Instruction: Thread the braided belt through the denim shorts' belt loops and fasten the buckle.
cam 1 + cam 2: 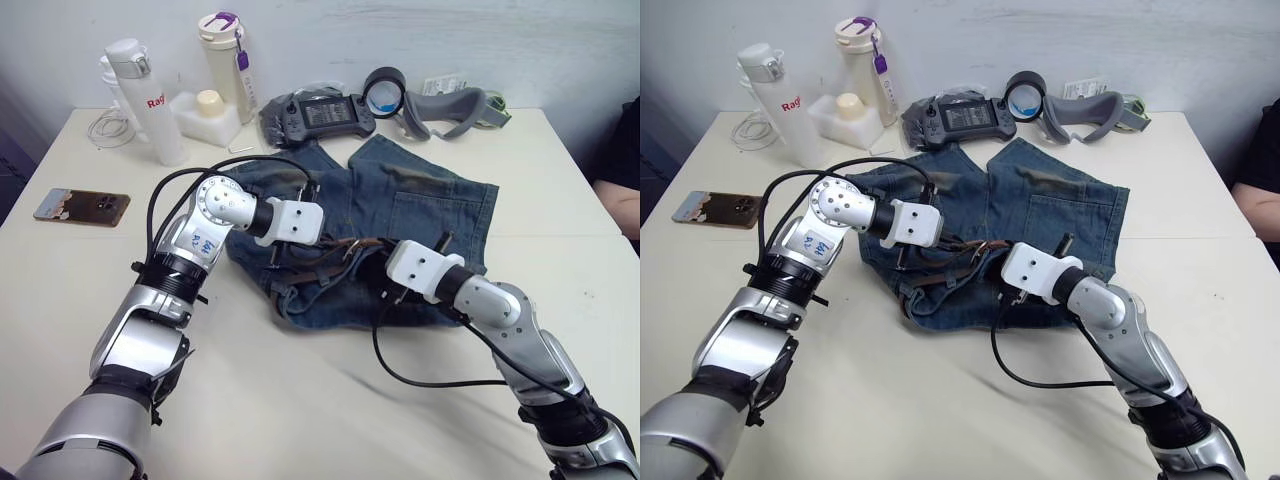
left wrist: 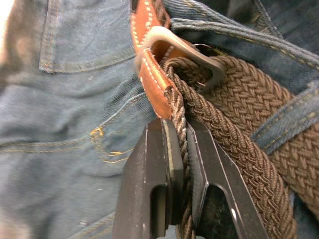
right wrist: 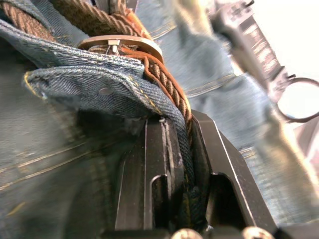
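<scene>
Not much to read here tbh. The tall white bottle (image 1: 138, 95) in the upper left of the frame has red lettering on its side, and only "Rag" shows before it curves out of sight. The left arm's silver elbow housing (image 1: 201, 243) carries a small blue mark, too tiny to make out. The dark handheld controller (image 1: 322, 113) near the top middle has a lit screen, but nothing on it is legible.
</scene>
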